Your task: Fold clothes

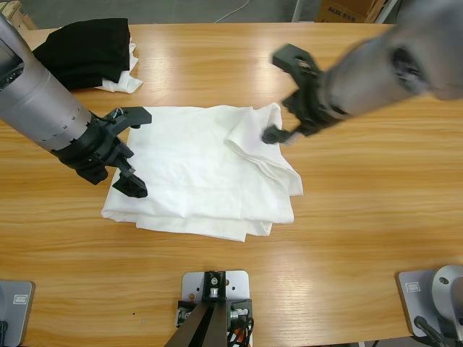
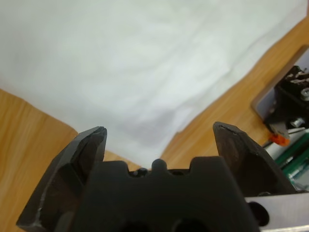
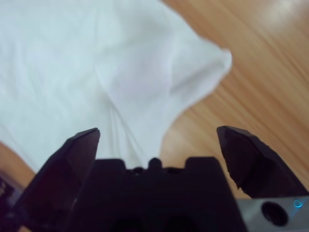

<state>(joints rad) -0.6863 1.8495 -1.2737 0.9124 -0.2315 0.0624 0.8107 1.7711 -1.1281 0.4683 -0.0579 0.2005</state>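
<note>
On the counter (image 1: 376, 217) my shirt (image 1: 202, 173) lies partly folded, both the left gripper (image 1: 134, 148) and right gripper (image 1: 281, 97) gaping empty, further folds left.

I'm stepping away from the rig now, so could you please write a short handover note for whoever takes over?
Left gripper: open, at the white T-shirt's left edge, holding nothing.
Right gripper: open, above the shirt's upper right corner, holding nothing.
The shirt lies mid-table, partly folded, its right side turned over in a loose flap.
A black garment sits at the far left corner.
Left: tidy and finish the fold.
</note>
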